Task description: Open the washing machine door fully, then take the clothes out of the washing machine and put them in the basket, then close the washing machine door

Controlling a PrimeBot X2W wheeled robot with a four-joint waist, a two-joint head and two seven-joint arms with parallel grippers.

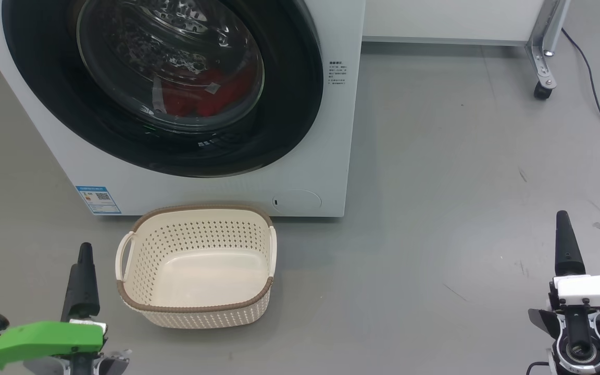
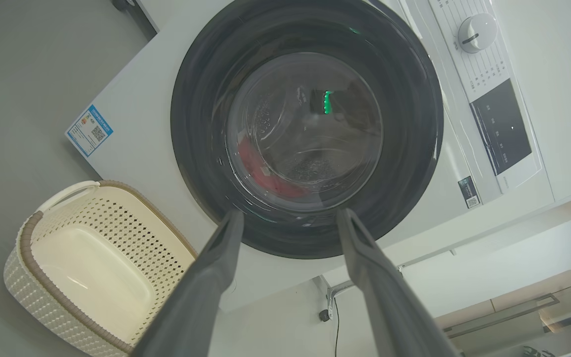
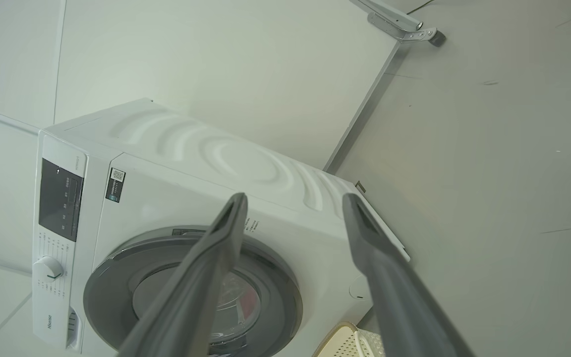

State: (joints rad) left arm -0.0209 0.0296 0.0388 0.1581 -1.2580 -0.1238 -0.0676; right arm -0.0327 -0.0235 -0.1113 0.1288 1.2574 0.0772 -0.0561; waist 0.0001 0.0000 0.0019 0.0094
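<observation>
Red clothes (image 1: pixel 196 101) apparently heaped behind closed door (image 1: pixel 292 104)

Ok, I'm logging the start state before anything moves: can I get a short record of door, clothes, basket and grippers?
door: shut
clothes: red, inside the washer, behind the door glass
basket: empty, upright, in front of the washer
left gripper: open, holding nothing
right gripper: open, holding nothing

Bright even light, soft shadows, reflections on the washing machine door (image 1: pixel 175 67) — wrist views bowed at edges
</observation>
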